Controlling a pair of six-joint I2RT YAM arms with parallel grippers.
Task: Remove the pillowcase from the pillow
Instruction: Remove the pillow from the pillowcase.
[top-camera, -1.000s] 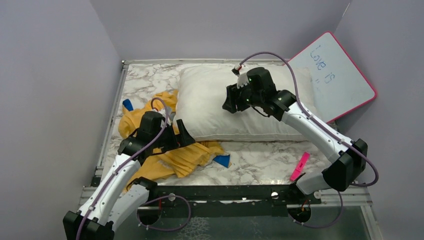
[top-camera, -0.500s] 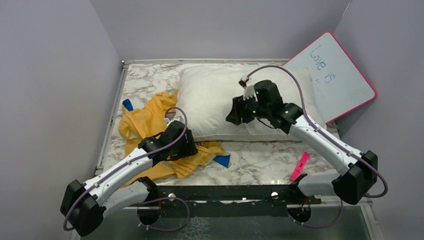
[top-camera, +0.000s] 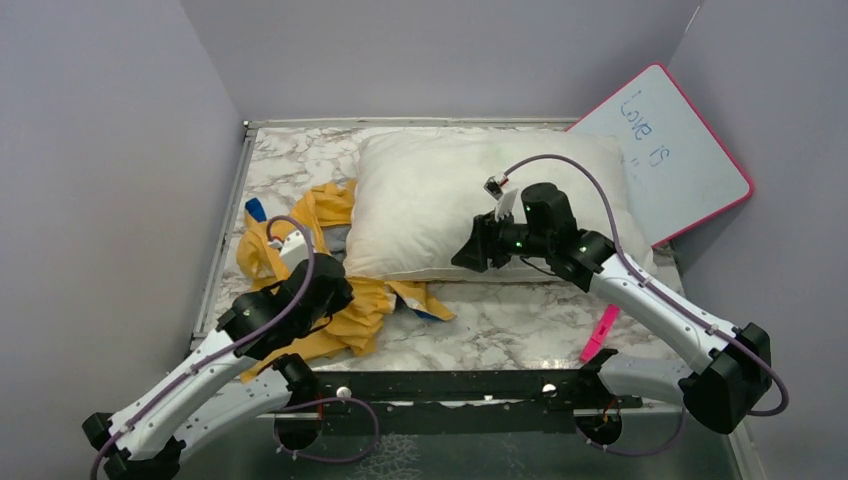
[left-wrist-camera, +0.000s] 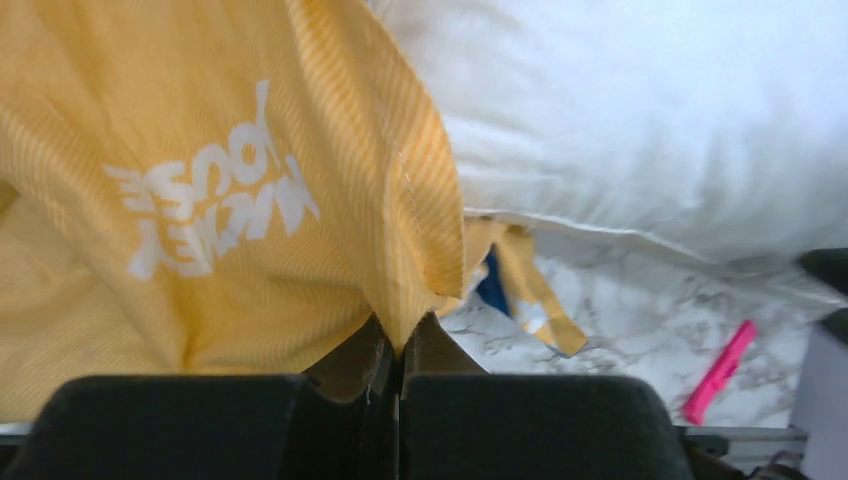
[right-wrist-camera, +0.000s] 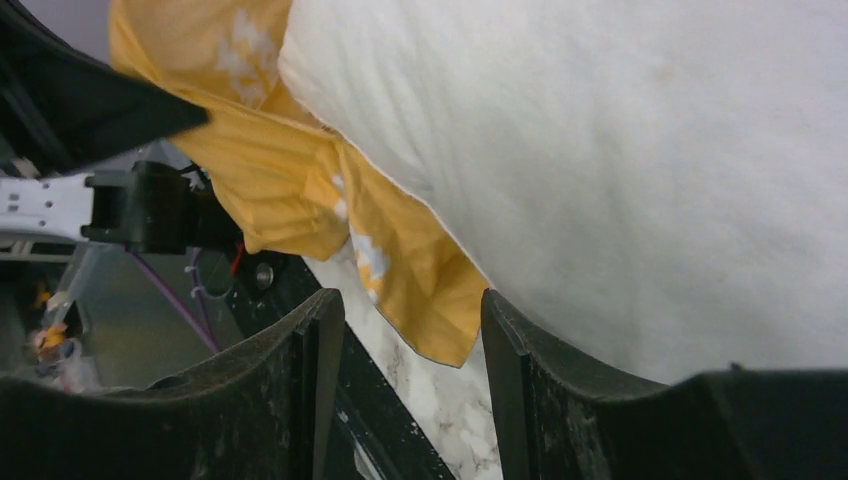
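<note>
The pillowcase (top-camera: 300, 255), orange-yellow with white lettering, lies crumpled to the left of the white pillow (top-camera: 450, 195), and one flap runs under the pillow's near-left corner. My left gripper (top-camera: 325, 288) is at the pillowcase's near side. In the left wrist view the pillowcase (left-wrist-camera: 200, 200) rises in a taut fold from my left gripper (left-wrist-camera: 402, 345), which is shut on it, with the pillow (left-wrist-camera: 650, 120) behind. My right gripper (top-camera: 470, 250) hovers over the pillow's near edge. Its wrist view shows the right gripper (right-wrist-camera: 410, 300) open and empty, above the pillow (right-wrist-camera: 620, 150) and the pillowcase (right-wrist-camera: 290, 170).
A pink-edged whiteboard (top-camera: 665, 150) leans at the back right corner. A pink marker (top-camera: 598, 333) lies on the marble tabletop (top-camera: 510, 320) near the right arm's base. A black rail (top-camera: 450, 385) runs along the near edge. Grey walls close in the left, back and right.
My left gripper has shut on the pillowcase and moved slightly to the left, dragging fabric with it. The right gripper has slid from mid-pillow toward the pillow's near edge and is still open.
</note>
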